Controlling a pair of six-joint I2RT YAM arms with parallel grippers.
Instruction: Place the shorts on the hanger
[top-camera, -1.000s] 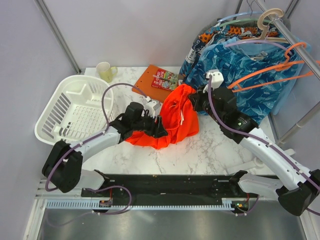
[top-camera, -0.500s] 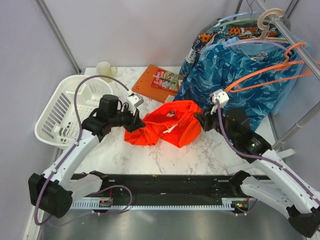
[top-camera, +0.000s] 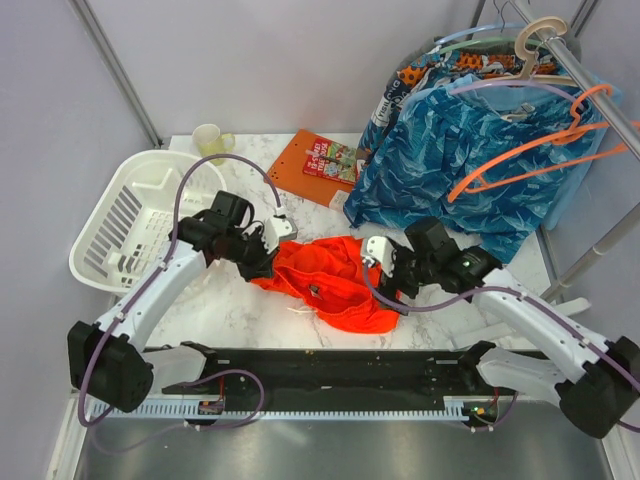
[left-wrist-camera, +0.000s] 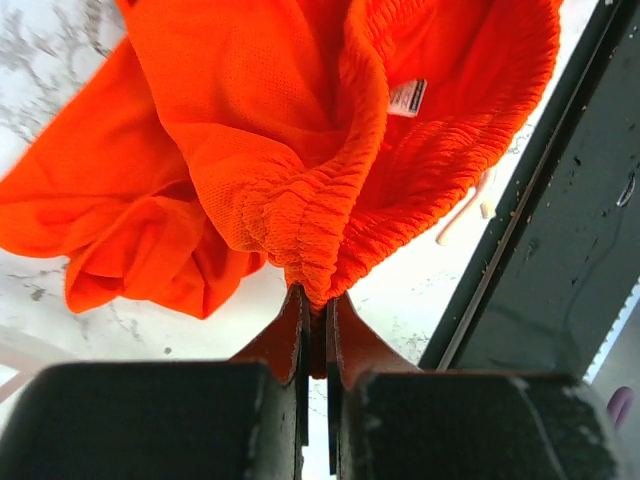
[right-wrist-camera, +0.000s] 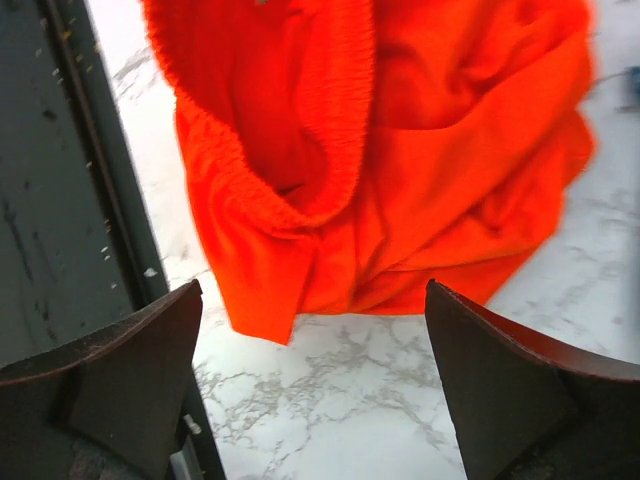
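**Shorts pinched at waistband by left gripper**

Left wrist view: the fingers are seen clamped together on the elastic waistband, with a white tag beyond. The top view hides this grip. Right wrist view: the right gripper is held wide apart above the fabric. Top view: the shorts are crumpled on the marble table, and the hanger is hung on the rail, well apart.
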